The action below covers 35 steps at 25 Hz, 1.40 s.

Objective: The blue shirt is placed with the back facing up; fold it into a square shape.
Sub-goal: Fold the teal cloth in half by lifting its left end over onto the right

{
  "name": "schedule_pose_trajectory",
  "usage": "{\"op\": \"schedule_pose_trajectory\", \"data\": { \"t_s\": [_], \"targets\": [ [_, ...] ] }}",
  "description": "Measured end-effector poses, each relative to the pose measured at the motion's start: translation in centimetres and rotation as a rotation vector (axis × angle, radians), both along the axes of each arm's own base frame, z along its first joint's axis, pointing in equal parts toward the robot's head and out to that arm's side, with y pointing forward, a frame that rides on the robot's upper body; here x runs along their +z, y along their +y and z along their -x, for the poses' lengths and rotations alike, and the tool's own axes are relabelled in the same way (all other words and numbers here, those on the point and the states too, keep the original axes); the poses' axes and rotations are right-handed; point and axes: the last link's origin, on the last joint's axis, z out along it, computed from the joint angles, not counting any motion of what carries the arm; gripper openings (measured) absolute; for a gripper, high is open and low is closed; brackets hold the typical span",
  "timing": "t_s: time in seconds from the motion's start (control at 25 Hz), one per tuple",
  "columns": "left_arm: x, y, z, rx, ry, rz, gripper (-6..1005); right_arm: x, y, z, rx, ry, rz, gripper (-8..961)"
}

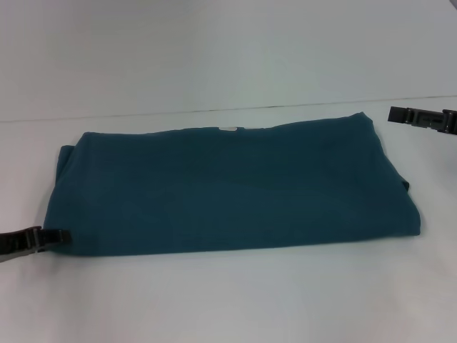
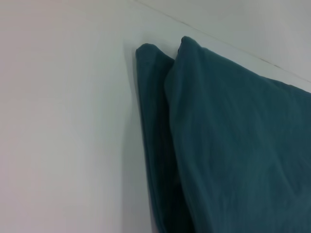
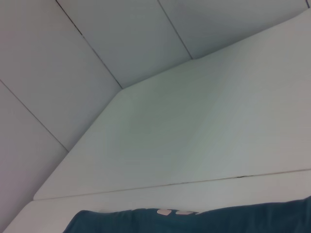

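The blue shirt [image 1: 228,189] lies folded into a wide band across your worktop [image 1: 228,300]. Your left gripper [image 1: 63,235] sits at its near left corner, your right gripper [image 1: 391,113] hangs beyond its far right corner; jaws' spread: cannot tell.

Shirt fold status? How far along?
Done: blue shirt lies folded into a wide rectangle on the table. In hand: nothing; left end effector sits at its near-left corner, right end effector apart beyond its far-right. Left: fold across to a square.
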Motion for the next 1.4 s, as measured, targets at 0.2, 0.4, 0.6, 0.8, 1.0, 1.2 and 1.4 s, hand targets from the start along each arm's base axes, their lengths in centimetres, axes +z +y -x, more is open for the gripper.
{"op": "schedule_pose_trajectory", "data": {
  "t_s": [0.2, 0.4, 0.6, 0.8, 1.0, 1.2, 1.4],
  "targets": [
    [0.0, 0.2, -0.1, -0.004, 0.007, 0.002, 432, 0.0, 0.0, 0.0, 0.001, -0.001, -0.001, 930],
    [0.0, 0.3, -0.2, -0.008, 0.008, 0.002, 221, 0.0, 0.0, 0.0, 0.001, -0.001, -0.002, 931],
    [0.6, 0.3, 0.1, -0.002, 0.014, -0.009, 123, -0.2, 0.1, -0.1, -0.009, -0.002, -0.010, 931],
    [1.4, -0.2, 0.9, 0.006, 0.021, -0.027, 24, -0.4, 0.1, -0.3, -0.019, -0.002, -0.016, 931],
    [2.6, -1.0, 1.9, 0.030, 0.022, -0.053, 23, -0.5, 0.2, -0.2, -0.017, 0.007, -0.022, 931],
    [4.6, -2.5, 3.5, 0.072, 0.028, -0.101, 23, -0.4, 0.3, 0.0, -0.013, 0.015, -0.030, 931],
    [6.9, -4.2, 5.3, 0.125, 0.051, -0.148, 22, -0.4, 0.4, 0.0, -0.014, 0.016, -0.036, 931]
  ]
}}
